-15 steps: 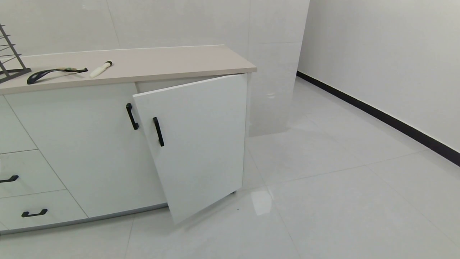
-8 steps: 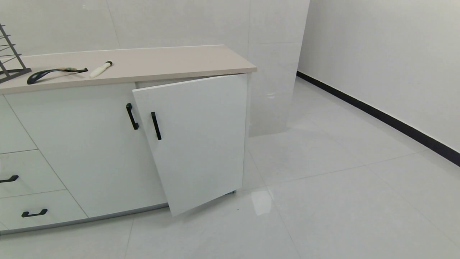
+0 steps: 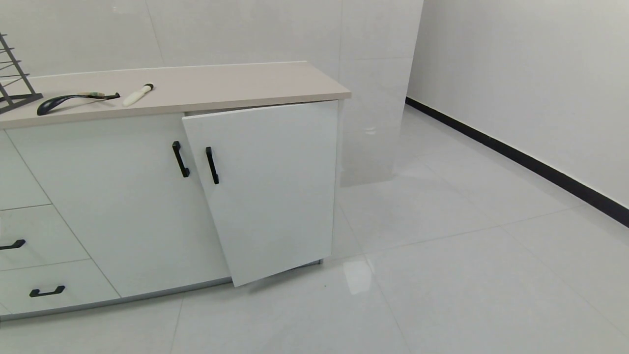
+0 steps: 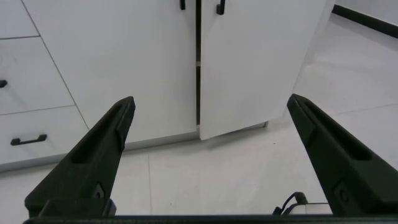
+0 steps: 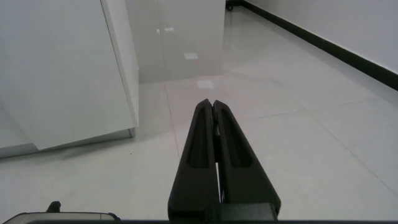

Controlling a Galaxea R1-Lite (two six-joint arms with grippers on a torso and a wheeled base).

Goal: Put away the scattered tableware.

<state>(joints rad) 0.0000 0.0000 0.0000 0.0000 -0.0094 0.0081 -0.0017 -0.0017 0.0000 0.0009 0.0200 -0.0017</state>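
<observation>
Tableware noted at upper left of the head view: a black ladle lying flat on the countertop, with a white-handled utensil just to its right. A wire rack stands at the far left edge. At frame centre, below the counter, the right-hand cabinet door is slightly ajar and the left-hand door is closed. The left gripper has its fingers spread wide, holds nothing and faces both doors. The right gripper has its fingers pressed together, is empty and hangs over floor tiles.
</observation>
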